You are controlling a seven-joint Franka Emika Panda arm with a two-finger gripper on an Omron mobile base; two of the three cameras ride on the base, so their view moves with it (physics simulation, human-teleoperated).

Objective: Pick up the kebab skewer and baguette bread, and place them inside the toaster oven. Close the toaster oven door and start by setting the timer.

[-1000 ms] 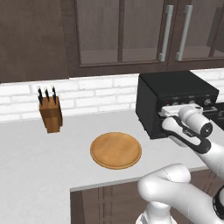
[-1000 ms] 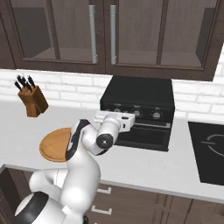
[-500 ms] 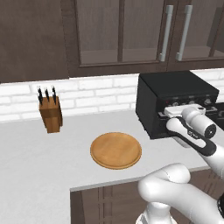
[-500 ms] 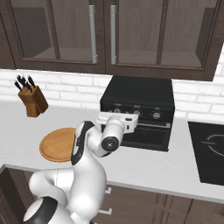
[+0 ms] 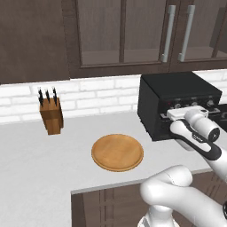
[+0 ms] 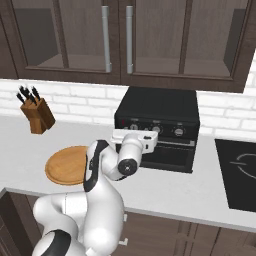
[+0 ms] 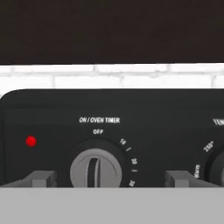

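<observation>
While our fingers stand spread wide and grasp nothing, we face the timer knob between their tips on the toaster oven. It sits on the tabletop against the brick wall, door shut, right of the wooden plate and knife block.

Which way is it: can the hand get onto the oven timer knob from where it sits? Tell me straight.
Probably yes. The hand faces the timer knob head-on, with one open finger either side of it and nothing between. The knob's grip bar stands upright, pointing at OFF.
</observation>
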